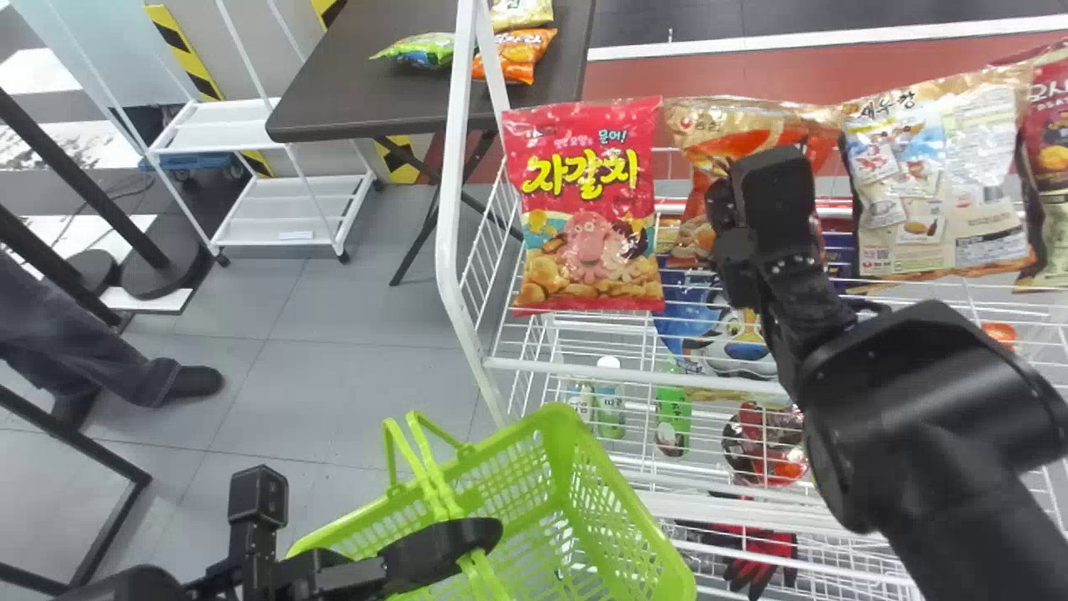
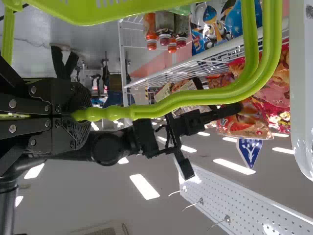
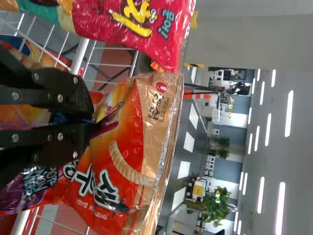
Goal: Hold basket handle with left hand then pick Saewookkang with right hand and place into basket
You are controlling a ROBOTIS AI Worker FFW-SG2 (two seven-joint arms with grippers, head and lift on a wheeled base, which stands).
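Ceiling Strips Blaze, Packets Glint!

And it's a bright scene in the head view, with even light across the grey floor [image 1: 334, 376] and only soft shading beneath the dark table [image 1: 359, 100]! Little white glints pop on the red packet [image 1: 588, 209], while the black posts [image 1: 79, 163] slant steeply toward the edge in that wide perspective. Over to the left wrist view: ceiling strips [image 2: 144, 187] burn out to plain white, and the ceiling [image 2: 98, 196] between them sits a dull grey! Now the right wrist view, where long tubes [image 3: 289, 114] glare white and shine streaks down the Saewookkang's [image 3: 132, 161] crinkled foil!
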